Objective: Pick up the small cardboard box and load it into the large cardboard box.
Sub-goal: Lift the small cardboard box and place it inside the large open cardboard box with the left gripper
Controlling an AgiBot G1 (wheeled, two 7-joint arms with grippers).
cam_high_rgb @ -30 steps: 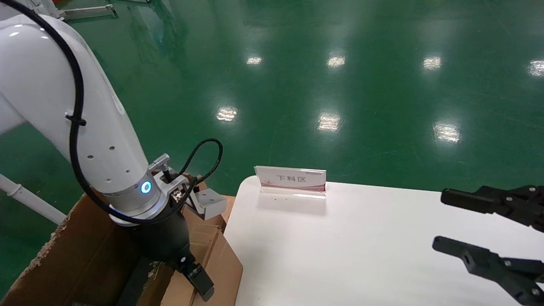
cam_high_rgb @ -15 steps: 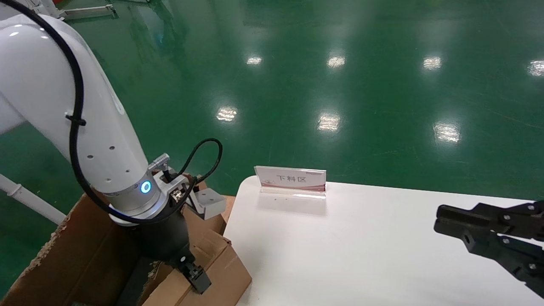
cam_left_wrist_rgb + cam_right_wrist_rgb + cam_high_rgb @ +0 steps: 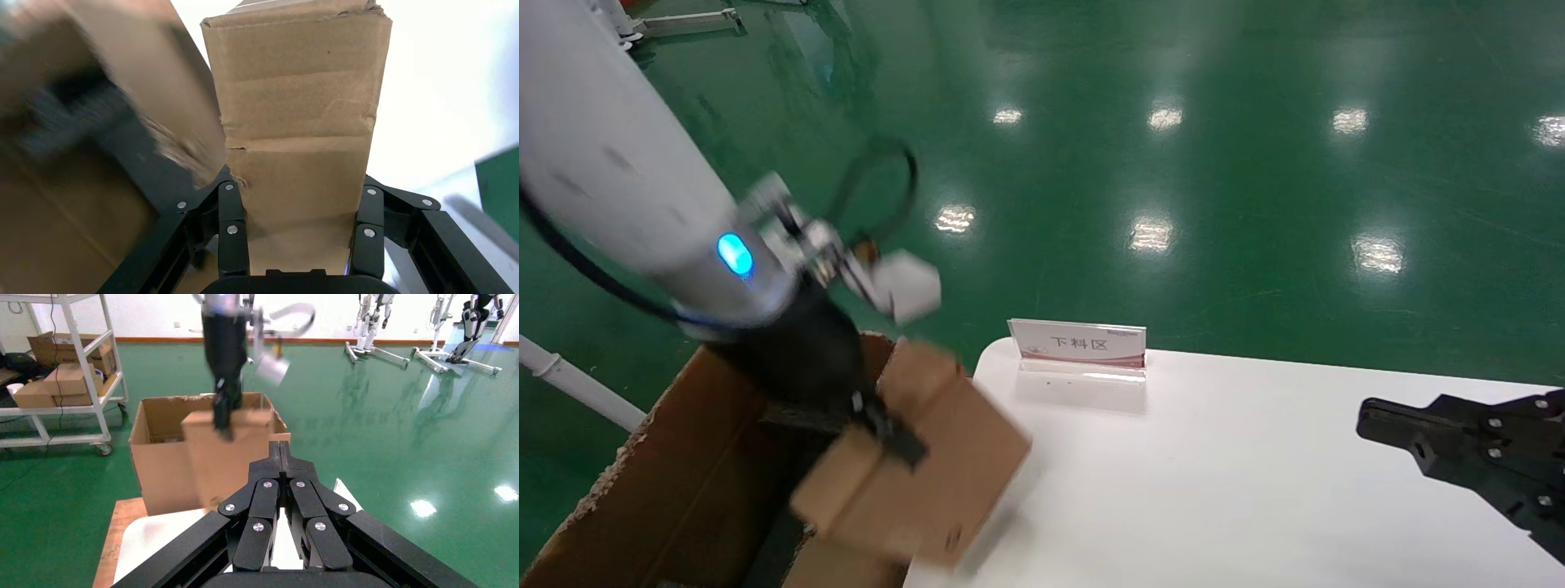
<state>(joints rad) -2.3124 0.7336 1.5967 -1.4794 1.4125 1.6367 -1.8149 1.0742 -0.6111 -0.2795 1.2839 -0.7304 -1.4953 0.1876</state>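
My left gripper (image 3: 883,429) is shut on the small cardboard box (image 3: 919,482), a plain brown box that hangs tilted in the air. In the left wrist view the small cardboard box (image 3: 297,122) fills the span between the fingers (image 3: 231,214) of the left gripper (image 3: 298,196). It hangs over the right rim of the large cardboard box (image 3: 674,465) and the table's left edge. The right wrist view shows the left gripper (image 3: 223,419) holding the small cardboard box (image 3: 220,462) in front of the large cardboard box (image 3: 156,471). My right gripper (image 3: 1373,416) hovers shut over the table at the right, also seen as the right gripper (image 3: 281,450).
A white table (image 3: 1214,490) carries an upright label stand (image 3: 1078,347) at its far left corner. Beyond it lies a green floor (image 3: 1173,163). A metal shelf cart (image 3: 67,386) with cardboard boxes stands behind the carton.
My left arm has swung upward fast, raising the small box a little from beside the carton's right rim. The right gripper went from open to shut and shifted slightly.
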